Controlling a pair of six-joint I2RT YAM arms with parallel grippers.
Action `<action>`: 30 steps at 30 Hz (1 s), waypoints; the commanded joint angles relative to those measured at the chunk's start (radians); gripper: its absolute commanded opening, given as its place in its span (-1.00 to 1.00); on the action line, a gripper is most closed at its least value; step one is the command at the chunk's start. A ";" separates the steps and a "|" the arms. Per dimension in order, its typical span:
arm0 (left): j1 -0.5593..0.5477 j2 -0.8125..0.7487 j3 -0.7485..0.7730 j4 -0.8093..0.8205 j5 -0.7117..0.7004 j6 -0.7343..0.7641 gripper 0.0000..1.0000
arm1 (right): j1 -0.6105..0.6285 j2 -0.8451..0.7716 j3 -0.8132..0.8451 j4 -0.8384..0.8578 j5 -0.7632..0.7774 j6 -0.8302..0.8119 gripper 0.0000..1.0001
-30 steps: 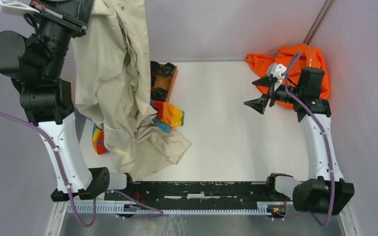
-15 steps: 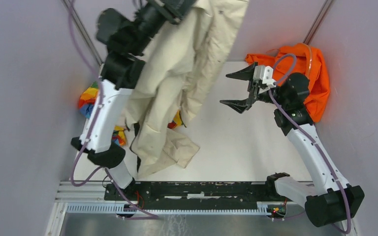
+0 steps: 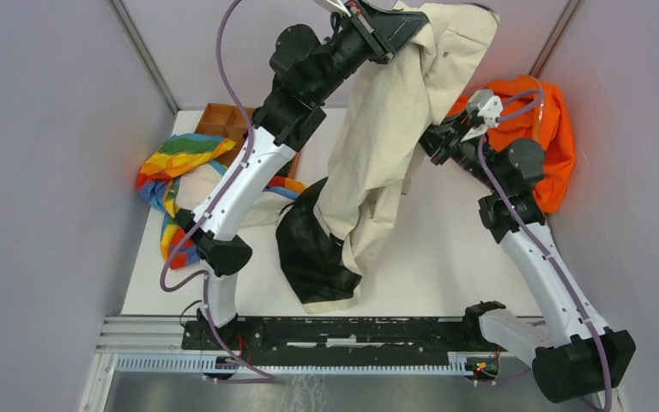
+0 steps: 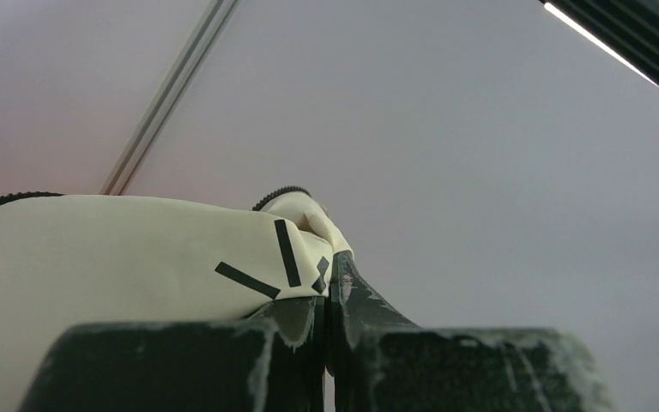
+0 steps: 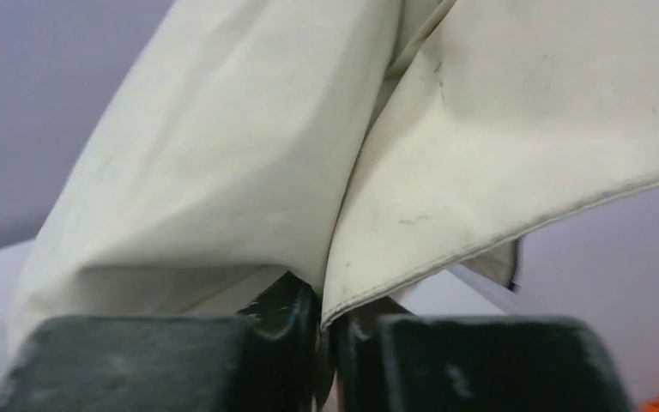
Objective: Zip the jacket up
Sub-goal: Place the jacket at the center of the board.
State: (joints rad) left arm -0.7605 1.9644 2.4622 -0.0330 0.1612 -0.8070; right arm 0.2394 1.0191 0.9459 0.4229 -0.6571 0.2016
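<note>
While the jacket [image 3: 386, 129] hangs in a long drape above the table [image 3: 446, 249], the left gripper [image 3: 395, 24] pinches its top end high over the table's far edge. The left wrist view shows the jaws pressed together on a fold of cream cloth [image 4: 137, 249], with black strokes of a printed logo [image 4: 285, 257] just beside the fingertips [image 4: 330, 270].

The right gripper [image 3: 436, 137] meets the same garment lower down, above the table's far right part. It is at the right edge of the hanging cloth. From the right wrist, its jaws stand nearly together with a seamed edge of the jacket [image 5: 249, 154] caught between them [image 5: 326, 313].

Below both grips the jacket falls to the table's middle. Its lower end lies crumpled there with the black lining [image 3: 309, 249] turned outward and touching the surface.

An orange garment [image 3: 541, 112] lies at the table's far right corner, behind the right arm. A rainbow-striped cloth [image 3: 172, 163] is heaped at the table's left edge, just beside a wooden tray [image 3: 214, 120] at the far left corner.
</note>
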 commanded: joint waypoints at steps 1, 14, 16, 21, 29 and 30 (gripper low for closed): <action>-0.003 -0.138 0.021 0.105 -0.071 0.103 -0.96 | -0.093 0.029 0.226 -0.078 0.163 -0.077 -1.00; 0.000 -0.277 -0.173 -0.038 -0.238 0.345 -0.96 | -0.336 0.285 1.012 -0.294 0.247 -0.273 -1.00; 0.000 -0.274 -0.188 -0.065 -0.239 0.357 -0.96 | -0.340 0.301 1.029 -0.314 0.269 -0.304 -1.00; 0.008 -0.278 -0.252 -0.136 -0.244 0.378 -0.96 | -0.342 0.282 0.891 -0.337 0.202 -0.328 -1.00; 0.025 -0.338 -0.398 -0.228 -0.285 0.420 -0.96 | -0.342 0.237 0.710 -0.351 -0.071 -0.425 -0.86; 0.032 -0.346 -0.424 -0.256 -0.294 0.420 -0.96 | -0.342 0.231 0.681 -0.356 -0.121 -0.436 -0.79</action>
State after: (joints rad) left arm -0.7528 1.7008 2.0930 -0.2070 -0.0566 -0.4683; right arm -0.0929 1.3041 1.6650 -0.0029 -0.6334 -0.1677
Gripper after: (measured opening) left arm 0.043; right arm 0.064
